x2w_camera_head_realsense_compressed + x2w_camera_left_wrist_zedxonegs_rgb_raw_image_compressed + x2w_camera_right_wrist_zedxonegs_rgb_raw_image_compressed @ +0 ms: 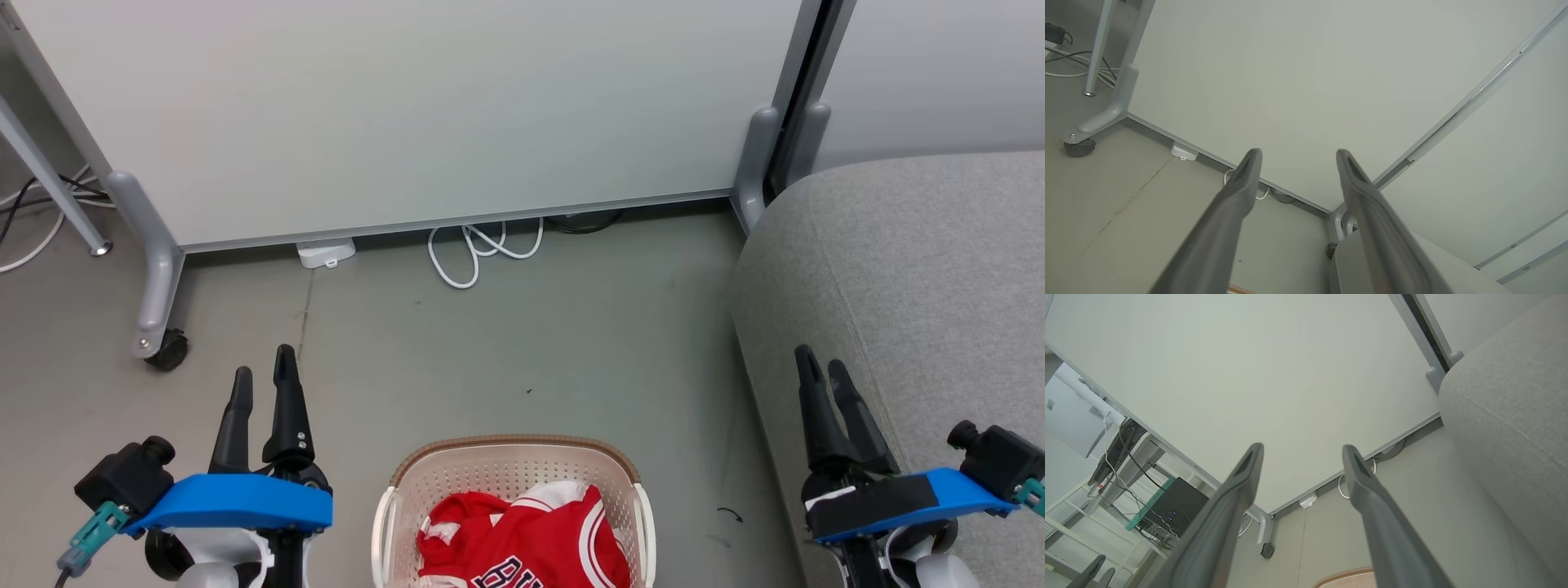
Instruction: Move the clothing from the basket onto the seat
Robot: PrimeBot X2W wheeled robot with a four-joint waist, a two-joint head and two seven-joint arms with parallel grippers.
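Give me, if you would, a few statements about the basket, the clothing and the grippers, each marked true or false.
1. The red clothing lies in the basket. True.
2. The left gripper is shut on a garment. False: its jaws stand open and hold nothing.
3. The seat stands to the robot's right of the basket. True.
4. The basket rests on the seat. False: it stands on the floor.
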